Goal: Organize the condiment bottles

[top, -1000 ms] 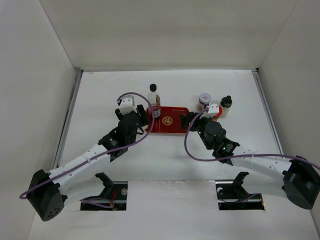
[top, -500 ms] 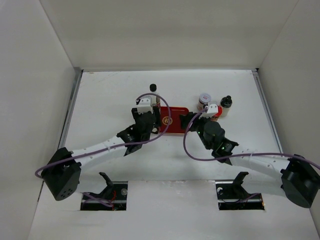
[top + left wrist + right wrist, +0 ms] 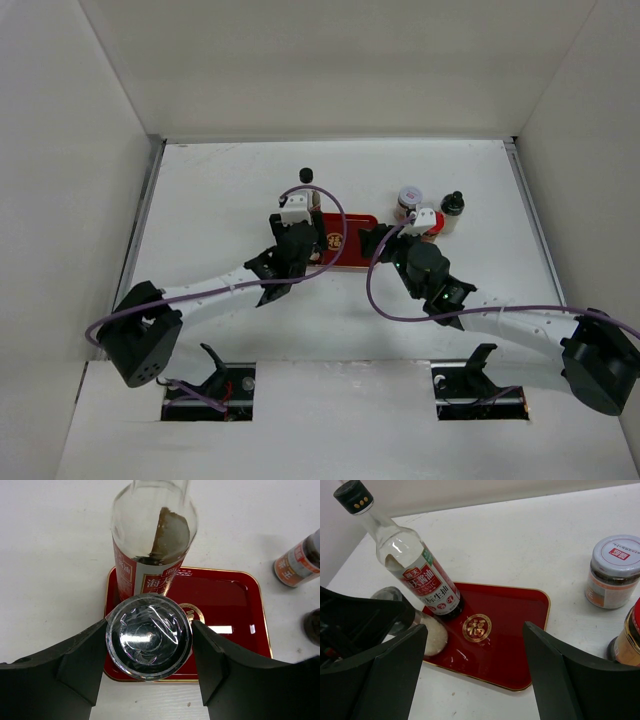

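**Left arm.** The left gripper is clamping a small clear round glass container. Its two black fingers are pressing against opposite sides of the container. The container is sitting over the left end of the red rectangular tray, which has a gold rim and a gold emblem at its centre. Whether the container's base is touching the tray cannot be told.

**Tray contents.** A tall clear glass bottle with a black cap and a red-and-white label is standing upright on the tray's far left corner. It is just behind the held container. A little dark liquid is showing low in the bottle.

**Right arm.** The right gripper is hovering at the right end of the tray. Its fingers are spread wide and are gripping nothing.

**Off the tray.** Three items are standing on the white table, to the right of the tray:
- A squat jar with a pale lid and an orange label is standing nearest the tray's far right corner.
- A red-capped bottle is standing just beside the jar. The edge of the right wrist view is cutting it off.
- A small black-capped bottle is standing farther right, near the jar.
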{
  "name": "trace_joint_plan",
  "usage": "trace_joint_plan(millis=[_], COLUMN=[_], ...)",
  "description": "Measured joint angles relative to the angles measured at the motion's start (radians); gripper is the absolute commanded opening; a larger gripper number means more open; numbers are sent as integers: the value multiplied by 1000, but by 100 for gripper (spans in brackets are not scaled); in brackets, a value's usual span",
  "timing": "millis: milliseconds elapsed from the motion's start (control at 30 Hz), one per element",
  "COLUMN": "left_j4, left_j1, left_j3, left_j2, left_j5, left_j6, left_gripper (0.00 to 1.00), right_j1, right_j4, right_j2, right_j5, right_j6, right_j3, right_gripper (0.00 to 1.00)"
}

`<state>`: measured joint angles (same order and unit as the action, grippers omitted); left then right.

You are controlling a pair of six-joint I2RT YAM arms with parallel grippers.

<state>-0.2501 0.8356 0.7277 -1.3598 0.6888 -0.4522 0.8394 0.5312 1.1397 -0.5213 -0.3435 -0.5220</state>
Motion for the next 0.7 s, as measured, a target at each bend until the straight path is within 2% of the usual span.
trace_joint_plan(millis=[133, 267, 400, 700], left_j4=[-10, -29, -40, -72], left_j1=[-13, -23, -24, -44], left_j3=[-2, -7, -14, -28], left_j2=[-25, -25, -24, 55], left_j5=[-6, -8, -8, -7], left_j6=[2, 4, 6, 7], left_gripper=[33, 55, 70, 75], right_j1=[0, 0, 0, 0], right_j4=[0, 0, 0, 0], right_j2=[0, 0, 0, 0], right_j5=[0, 0, 1, 2], right_j6=[0, 0, 0, 0], right_j3=[0, 0, 0, 0], right_gripper=[83, 83, 84, 83])
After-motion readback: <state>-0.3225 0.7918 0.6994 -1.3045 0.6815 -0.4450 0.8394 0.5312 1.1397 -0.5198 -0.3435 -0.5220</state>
